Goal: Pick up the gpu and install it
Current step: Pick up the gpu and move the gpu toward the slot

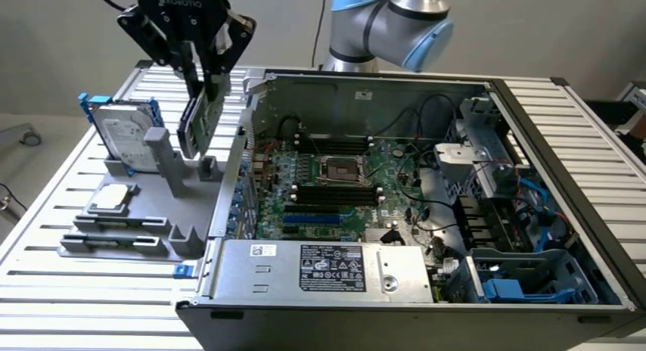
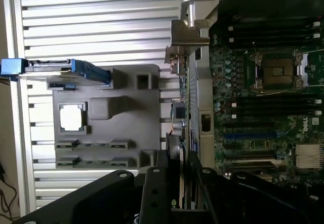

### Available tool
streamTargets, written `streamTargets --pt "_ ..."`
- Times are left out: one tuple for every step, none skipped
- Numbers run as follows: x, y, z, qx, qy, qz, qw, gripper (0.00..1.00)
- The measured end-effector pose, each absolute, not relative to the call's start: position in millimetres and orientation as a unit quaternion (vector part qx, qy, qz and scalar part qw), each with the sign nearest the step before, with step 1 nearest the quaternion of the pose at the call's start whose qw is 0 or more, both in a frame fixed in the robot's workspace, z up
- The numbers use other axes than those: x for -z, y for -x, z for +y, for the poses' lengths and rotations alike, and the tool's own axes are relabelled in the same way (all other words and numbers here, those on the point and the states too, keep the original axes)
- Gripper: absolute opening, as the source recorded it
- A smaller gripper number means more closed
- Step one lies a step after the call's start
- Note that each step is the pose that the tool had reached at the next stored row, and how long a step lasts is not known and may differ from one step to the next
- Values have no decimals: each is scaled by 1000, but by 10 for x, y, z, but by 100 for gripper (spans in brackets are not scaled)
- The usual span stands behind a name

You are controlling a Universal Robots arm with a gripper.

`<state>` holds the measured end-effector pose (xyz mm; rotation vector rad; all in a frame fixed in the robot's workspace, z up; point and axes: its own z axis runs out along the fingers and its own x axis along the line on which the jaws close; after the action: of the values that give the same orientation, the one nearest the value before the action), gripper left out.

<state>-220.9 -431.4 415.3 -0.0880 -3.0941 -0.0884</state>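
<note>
**Setting:** robotics lab, PC-assembly test cell.

**Evidence:**
- Case: open desktop PC lying on its side, with the motherboard, power supply and cables exposed.
- Desk: slatted aluminium top under the case.
- Fixture: grey moulded tray just beside the case, on the exterior view's left of it. Fitted slots hold a hard drive upright and a CPU flat.
- Arm: silver and pale blue, jointed, industrial, behind the case.
- End effector: black, above the fixture and near the case wall, clamped on a gpu.
- Wall: plain and pale, behind the case.
</note>
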Motion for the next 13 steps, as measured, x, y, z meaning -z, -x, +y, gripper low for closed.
streamTargets --pt "-4181 2165 -4319 30 28 -999 22 27" --pt "-4212 2119 -4324 31 28 -999 23 27" --pt "-4237 2075 -4330 32 28 -999 22 27" --pt "-4259 2029 -4336 33 28 -999 23 27" --pt "-4273 1985 -4341 33 28 -999 23 27" --pt "-4281 1938 -4347 34 28 -999 22 27" --pt "-4288 1890 -4353 35 28 -999 23 27" --pt "-4293 1846 -4358 35 28 -999 23 27" --pt "-4295 1801 -4364 36 28 -999 23 27" --pt "-4296 1754 -4369 37 28 -999 23 27" --pt "-4297 1709 -4374 37 28 -999 23 27" --pt "-4297 1666 -4379 37 28 -999 23 27" --pt "-4297 1621 -4384 37 28 -999 23 27"
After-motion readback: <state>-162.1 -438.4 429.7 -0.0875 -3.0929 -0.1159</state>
